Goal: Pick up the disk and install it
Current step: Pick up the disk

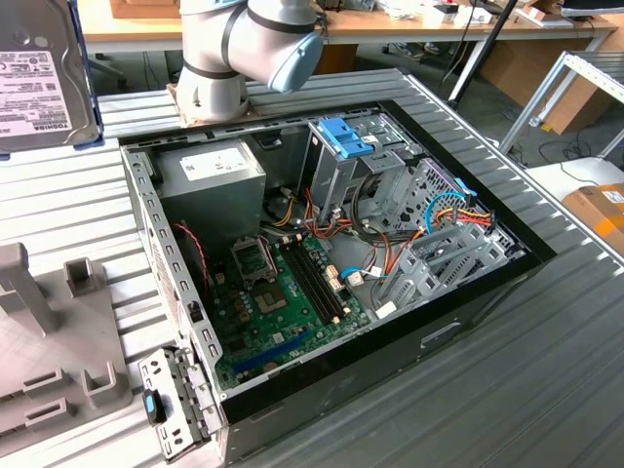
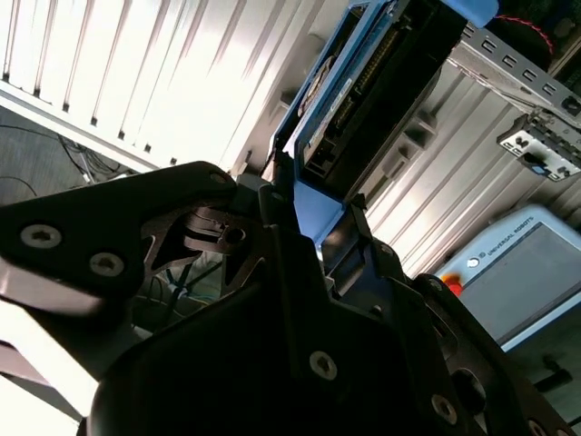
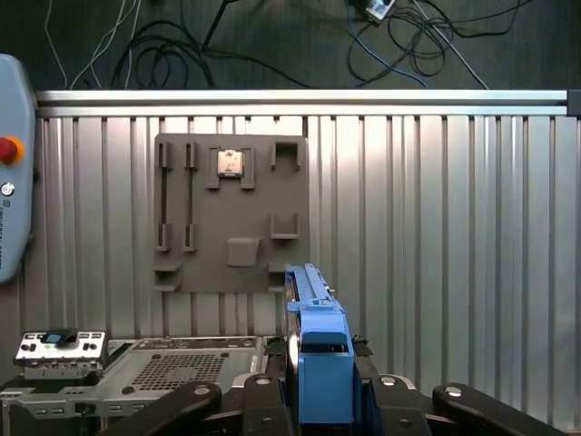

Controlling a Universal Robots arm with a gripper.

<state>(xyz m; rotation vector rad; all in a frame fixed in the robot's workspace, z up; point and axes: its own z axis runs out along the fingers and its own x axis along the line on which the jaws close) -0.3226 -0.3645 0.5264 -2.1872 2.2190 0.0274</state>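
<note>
a ribbed metal table (image 1: 546, 370) fills the room's middle, with an open case (image 1: 331, 283) lying on it and desks behind. in the exterior view the arm (image 1: 244, 49) stands behind the case. the disk (image 1: 44, 73) hangs up at the exterior view's left, label side showing, well apart from the cage (image 1: 341, 161) in the case. a grey tray (image 1: 49, 331) lies on the table left of the case.

in the second wrist view the gripper (image 2: 318, 213) has its jaws pinching the disk (image 2: 363, 73) by the end of its blue frame, one black finger (image 2: 281, 195) on each side. a pendant (image 2: 517, 272) sits beyond.

in the first wrist view the disk (image 3: 318, 363) stands edge-on between the fingers, high over the table (image 3: 454, 227), with the tray (image 3: 227, 213) below it and cables (image 3: 272, 36) on the floor past the table's edge.
</note>
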